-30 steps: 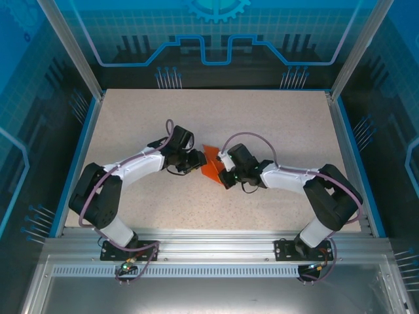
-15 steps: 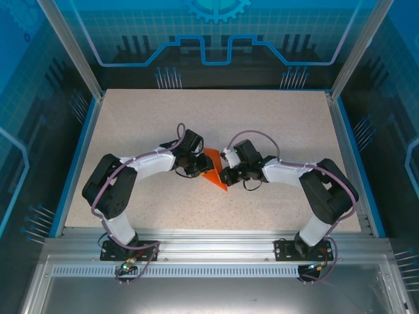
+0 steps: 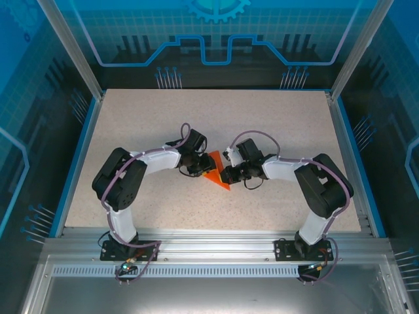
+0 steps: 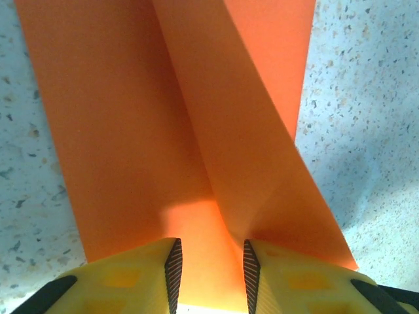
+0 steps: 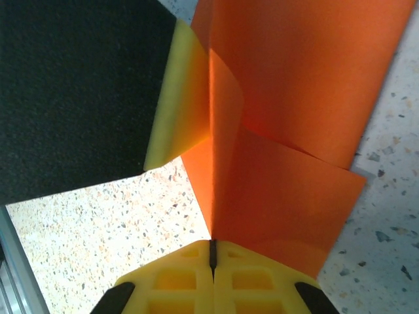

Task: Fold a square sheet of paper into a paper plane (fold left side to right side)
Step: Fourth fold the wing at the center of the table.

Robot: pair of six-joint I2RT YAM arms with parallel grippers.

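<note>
Top external: paper plane [image 3: 215, 174] tip points near-right, long axis diagonal.

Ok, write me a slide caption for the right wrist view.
Right tool pinching a raised crease of the thin bright orange-red paper sheet over the speckled tabletop.

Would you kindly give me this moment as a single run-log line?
step: fold in progress | orange paper: partly folded, on table | left gripper: open, astride paper | right gripper: shut on raised paper flap
</note>
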